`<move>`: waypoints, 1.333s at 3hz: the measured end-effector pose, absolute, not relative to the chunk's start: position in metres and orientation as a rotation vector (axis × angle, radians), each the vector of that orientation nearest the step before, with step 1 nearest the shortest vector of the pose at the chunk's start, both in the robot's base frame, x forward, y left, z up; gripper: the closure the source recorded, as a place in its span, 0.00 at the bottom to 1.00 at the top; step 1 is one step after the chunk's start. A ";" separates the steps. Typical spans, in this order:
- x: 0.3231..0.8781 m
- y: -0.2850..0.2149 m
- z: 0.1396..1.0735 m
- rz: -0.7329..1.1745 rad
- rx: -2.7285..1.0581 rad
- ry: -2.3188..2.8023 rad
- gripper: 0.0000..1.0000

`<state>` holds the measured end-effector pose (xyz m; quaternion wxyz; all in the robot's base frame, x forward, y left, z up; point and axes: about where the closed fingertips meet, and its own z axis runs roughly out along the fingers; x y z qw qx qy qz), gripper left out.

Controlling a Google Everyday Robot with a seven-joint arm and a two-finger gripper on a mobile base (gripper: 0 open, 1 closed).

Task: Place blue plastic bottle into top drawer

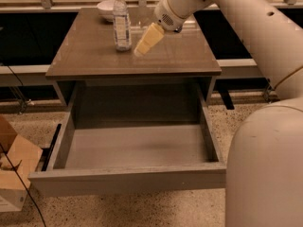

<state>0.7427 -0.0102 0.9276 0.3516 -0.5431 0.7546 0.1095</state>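
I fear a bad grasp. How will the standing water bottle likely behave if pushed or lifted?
The blue plastic bottle stands tall and narrow on the table, so a side push from the gripper, hovering beside it, would probably tip it. Being round, it could then roll. Its smooth clear wall may slip or flex when squeezed.
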 end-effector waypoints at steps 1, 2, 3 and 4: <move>0.801 0.006 0.932 0.284 -1.262 1.885 0.00; 0.829 0.020 0.933 0.316 -1.224 1.848 0.00; 0.845 0.051 0.928 0.371 -1.245 1.810 0.00; 0.852 0.085 0.923 0.431 -1.288 1.768 0.00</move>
